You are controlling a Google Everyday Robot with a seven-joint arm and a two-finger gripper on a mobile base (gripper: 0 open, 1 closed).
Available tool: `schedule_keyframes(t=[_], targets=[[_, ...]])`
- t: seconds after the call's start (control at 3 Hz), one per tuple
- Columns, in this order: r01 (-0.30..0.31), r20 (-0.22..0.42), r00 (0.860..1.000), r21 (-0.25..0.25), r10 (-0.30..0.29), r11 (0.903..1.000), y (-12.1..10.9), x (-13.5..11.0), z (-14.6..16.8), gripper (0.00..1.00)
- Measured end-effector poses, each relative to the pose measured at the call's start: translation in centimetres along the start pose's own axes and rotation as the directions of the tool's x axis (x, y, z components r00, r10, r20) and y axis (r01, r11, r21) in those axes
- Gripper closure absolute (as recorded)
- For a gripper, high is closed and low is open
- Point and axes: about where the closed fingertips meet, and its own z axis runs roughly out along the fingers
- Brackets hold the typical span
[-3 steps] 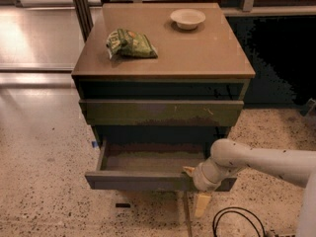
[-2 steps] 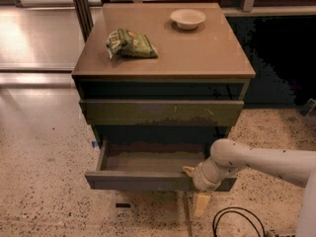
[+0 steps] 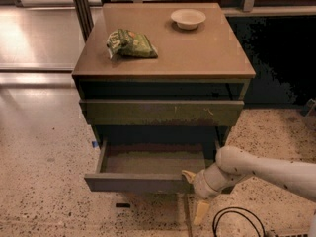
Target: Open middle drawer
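The middle drawer (image 3: 133,182) projects toward the near side. Its cavity is accessible from above, with overhead room limited by the scratched drawer front (image 3: 158,112). The hand (image 3: 193,195) occupies the near right end of the projecting front, and the arm (image 3: 266,172) blocks approach from the right. A cable (image 3: 232,215) lies on the floor near right. On the bench (image 3: 197,53), a bag (image 3: 131,43) sits at left and a bowl (image 3: 188,18) at the far edge.

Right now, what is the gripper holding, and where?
The gripper is at the right front edge of the wide dark grey-green middle drawer; it is open and holding nothing.
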Motion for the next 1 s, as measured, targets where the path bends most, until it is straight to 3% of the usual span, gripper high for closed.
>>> schedule_keyframes(t=[0.33, 1.0], targets=[[-0.003, 0.076, 0.997, 0.008, 0.002, 1.0, 4.38, -2.47, -1.82, 0.0], [-0.007, 0.075, 0.997, -0.015, 0.009, 0.9999, 3.93, -1.66, -0.87, 0.0]])
